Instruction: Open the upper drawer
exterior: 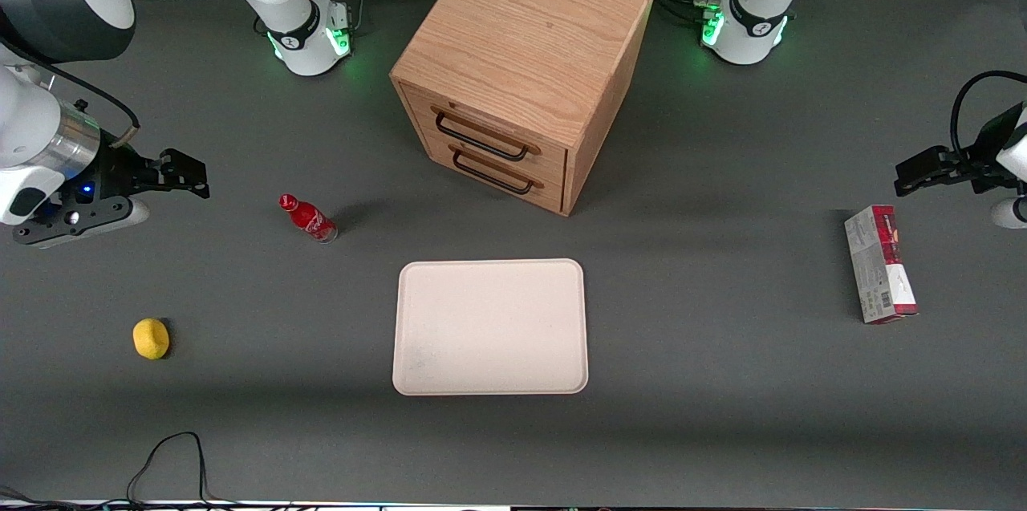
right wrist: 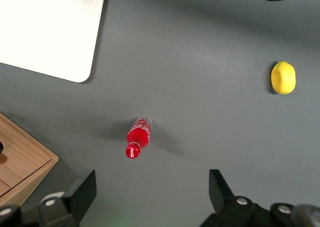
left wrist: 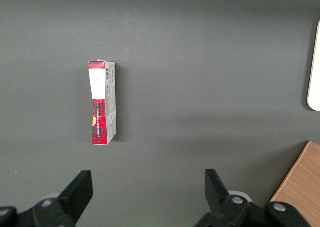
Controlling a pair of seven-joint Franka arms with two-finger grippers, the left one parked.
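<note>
While the gripper (exterior: 188,174) hangs with fingers apart well toward the working arm's end, its path to the shut upper drawer (exterior: 481,135) passes the red bottle (exterior: 307,217); at the cabinet's (exterior: 521,30) six-o'clock face, the lower handle (exterior: 492,172) invites a mistaken grasp.

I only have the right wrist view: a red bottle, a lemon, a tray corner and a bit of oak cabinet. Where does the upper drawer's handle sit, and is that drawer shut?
Observer: Front view shows the upper drawer shut, flush with the cabinet front, its black handle just above the lower drawer's handle.
Operator: Where is my gripper relative to it?
Observer: The gripper is open, far off toward the working arm's end of the table, with the red bottle standing between it and the cabinet.
Operator: Anything in front of the drawers?
Observer: Only the cream tray, lying flat, nearer the front camera, apart from the cabinet.
</note>
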